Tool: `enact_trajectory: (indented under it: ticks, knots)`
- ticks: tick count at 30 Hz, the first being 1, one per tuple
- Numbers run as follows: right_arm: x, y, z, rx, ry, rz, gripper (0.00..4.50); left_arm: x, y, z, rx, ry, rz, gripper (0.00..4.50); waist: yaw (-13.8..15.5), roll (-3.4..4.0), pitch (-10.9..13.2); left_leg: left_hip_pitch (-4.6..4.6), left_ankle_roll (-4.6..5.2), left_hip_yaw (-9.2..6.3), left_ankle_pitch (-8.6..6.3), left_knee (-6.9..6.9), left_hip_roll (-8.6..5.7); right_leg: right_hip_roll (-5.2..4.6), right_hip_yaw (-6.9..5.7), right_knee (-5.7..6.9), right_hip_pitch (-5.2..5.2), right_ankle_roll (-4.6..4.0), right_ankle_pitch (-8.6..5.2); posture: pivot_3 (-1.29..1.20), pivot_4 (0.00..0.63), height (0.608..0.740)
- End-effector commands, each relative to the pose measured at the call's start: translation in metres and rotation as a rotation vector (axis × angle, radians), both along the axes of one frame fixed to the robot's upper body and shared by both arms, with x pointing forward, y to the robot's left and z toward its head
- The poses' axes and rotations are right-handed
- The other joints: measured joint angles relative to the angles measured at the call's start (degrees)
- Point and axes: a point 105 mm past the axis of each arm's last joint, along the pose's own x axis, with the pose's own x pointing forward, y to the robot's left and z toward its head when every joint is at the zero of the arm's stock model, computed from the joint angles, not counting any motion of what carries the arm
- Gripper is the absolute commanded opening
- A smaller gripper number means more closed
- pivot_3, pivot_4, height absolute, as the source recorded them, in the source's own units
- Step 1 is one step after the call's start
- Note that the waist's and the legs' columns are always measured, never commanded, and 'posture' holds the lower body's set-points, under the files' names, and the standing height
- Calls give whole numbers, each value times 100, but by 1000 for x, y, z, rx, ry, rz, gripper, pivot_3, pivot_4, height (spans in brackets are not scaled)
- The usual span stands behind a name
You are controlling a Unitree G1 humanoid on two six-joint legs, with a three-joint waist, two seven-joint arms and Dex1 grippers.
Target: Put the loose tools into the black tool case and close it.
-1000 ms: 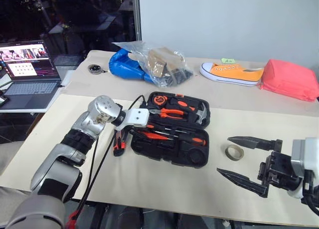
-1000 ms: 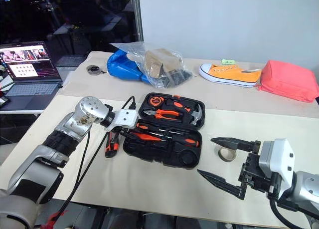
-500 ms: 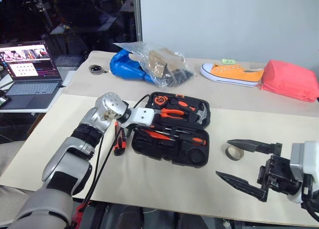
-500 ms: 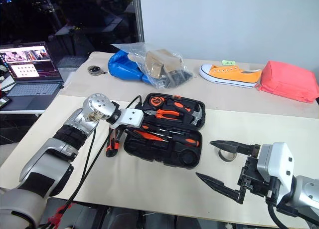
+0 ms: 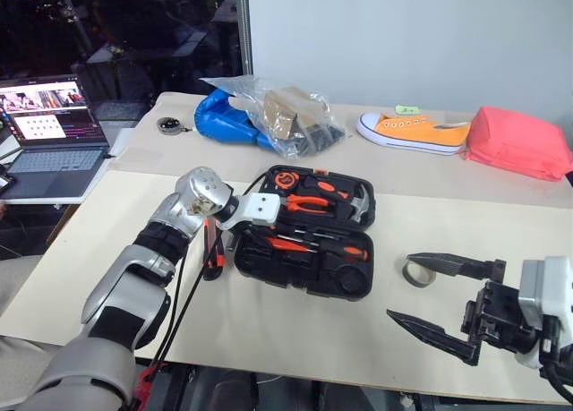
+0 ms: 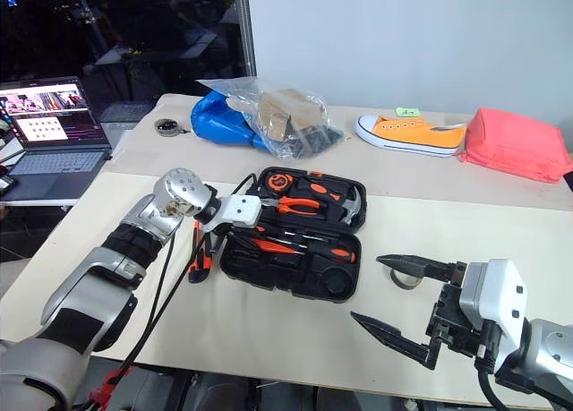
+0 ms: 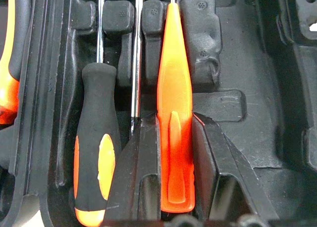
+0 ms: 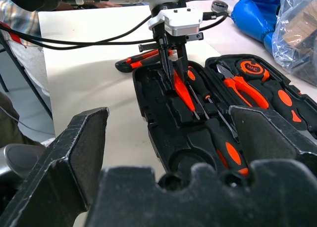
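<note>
Left gripper (image 7: 176, 153), moved further over open black moulded case (image 5: 345, 281) since earlier, pinching one thin red-orange screwdriver (image 7: 174, 103), right gripper (image 5: 439, 299) spread empty lower right, one grey tape ring (image 5: 416, 272), one knife (image 5: 213, 254).

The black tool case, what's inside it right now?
Inside the black tool case: pliers, a hammer, two black-and-orange screwdrivers, and a thin red-orange screwdriver gripped by the left gripper. Recesses beneath that arm stay hidden.

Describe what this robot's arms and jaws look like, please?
The left arm is silver-grey metal with black ribbed bands, a round silver wrist joint and a white boxy mount; black cables run along it. Each gripper has two long, pointed black fingers, seen best on the right gripper, which has a white block and a black bracket behind it.
</note>
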Motion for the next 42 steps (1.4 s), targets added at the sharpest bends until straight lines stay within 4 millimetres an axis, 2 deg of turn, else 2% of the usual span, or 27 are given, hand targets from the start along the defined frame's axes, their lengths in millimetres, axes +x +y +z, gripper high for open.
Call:
enact_trajectory:
  ticks: [1,5,9,12,13,14,18,23,26,30,33,37,40,42]
  knots:
    - [-2,2,7,6,-42,12,4500,3,2,8,23,-32,2,1627,0,0,0,0,0,0,0,0,0,0,0,0,0,0,0,0,150,740]
    - [-2,3,7,10,-44,20,4500,7,5,26,-43,-77,28,3088,8,2,1,0,0,0,0,5,0,1,0,6,0,-1,0,0,150,740]
    - [0,2,7,11,-48,24,4500,1,10,59,-226,-63,89,3088,-15,2,3,0,0,-2,0,10,1,4,8,29,-11,-1,-1,0,150,740]
    - [3,1,7,16,-52,26,4500,-5,13,66,-359,-38,188,2286,-13,12,-2,3,0,-9,0,10,3,5,7,33,-11,-4,-3,0,150,740]
    - [4,1,7,17,-53,27,4500,-6,13,63,-389,-35,221,2031,-13,20,-7,4,0,-11,0,9,3,4,8,33,-9,-4,-3,0,150,740]
    - [5,1,7,19,-54,28,4500,-7,11,59,-424,-43,251,1539,-16,29,-12,4,0,-11,0,10,4,3,11,34,-9,-5,-3,0,150,740]
    - [10,0,8,17,-59,38,4500,-10,-4,43,-574,-39,398,72,15,32,-14,5,0,-15,0,15,4,2,13,39,-8,-6,-1,0,150,740]
    - [14,0,10,6,-64,50,4500,-11,-20,14,-614,-44,499,15,34,34,-15,5,-1,-18,1,23,0,6,14,46,-5,-5,-1,0,150,740]
    - [14,0,11,-1,-64,57,4500,-11,-21,-8,-564,-29,521,15,16,37,-17,8,-1,-17,1,21,-1,9,18,47,-5,-5,-1,0,150,740]
    - [13,-2,13,-15,-64,55,4500,-14,-4,-39,-469,-29,542,15,-10,38,-19,10,0,-19,1,17,-1,12,26,44,-5,-6,-1,0,150,740]
    - [13,-4,14,-21,-64,50,4500,-18,7,-53,-431,-42,546,15,-9,45,-24,21,-1,-19,1,17,0,11,27,43,6,-8,0,0,150,740]
    - [12,-2,13,-23,-60,51,4500,-17,22,-69,-379,-87,568,15,0,41,-23,89,-2,-16,-1,14,1,1,20,27,79,21,-18,0,150,740]
    - [12,-2,13,-22,-59,52,4500,-15,26,-74,-368,-116,582,15,-4,50,-32,105,-2,-15,-1,13,4,-6,24,27,95,29,-24,0,150,740]
    - [13,-2,12,-21,-58,54,4500,-13,26,-70,-399,-127,588,15,-11,51,-33,129,-3,-15,-2,10,6,-7,31,27,111,24,-19,0,150,740]
